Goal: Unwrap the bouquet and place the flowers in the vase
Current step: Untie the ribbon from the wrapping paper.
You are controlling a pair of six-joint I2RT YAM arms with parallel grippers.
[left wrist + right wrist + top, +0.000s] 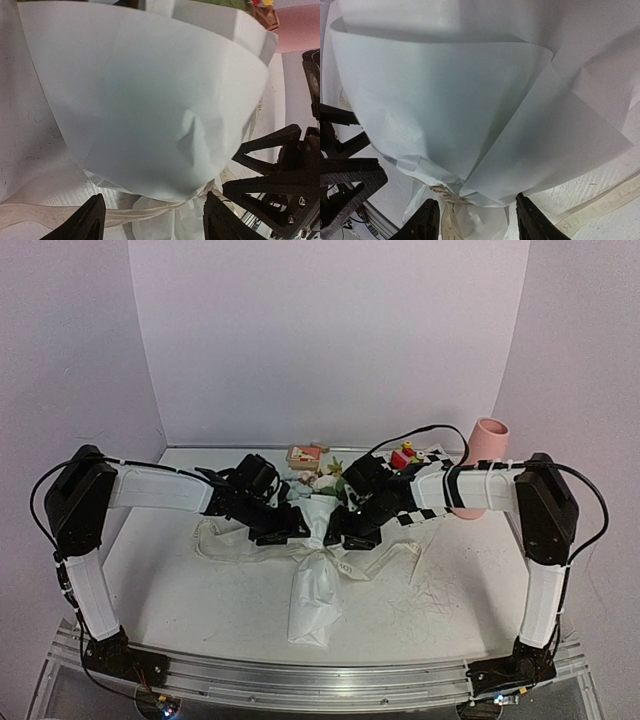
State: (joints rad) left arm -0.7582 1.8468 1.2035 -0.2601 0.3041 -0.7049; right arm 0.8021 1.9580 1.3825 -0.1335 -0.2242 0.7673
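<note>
The bouquet [314, 592] lies flat on the table [460, 600] between the two claws. Its long axis runs from the wrapped stem end, close to the arm bases, up to the flowers [328, 480] at the far end. The left claw [155, 220] stands open on one side of the paper cone and the right claw [477, 222] open on the other. They face each other across the wrap, about equally near, and neither holds anything that I can see. Just ahead of the right claw, between its fingers [532, 222], sits the tied waist where the ribbon [449, 194] cinches the paper. For the left claw the same waist lies just ahead but off to one side. The coming move likely turns on that knot, so the right claw looks better placed. The vase [488, 448] stands well apart, beyond and outward of the right claw, with small toy blocks [405, 455] beside it. Bare table lies behind both claws, toward the near edge.
</note>
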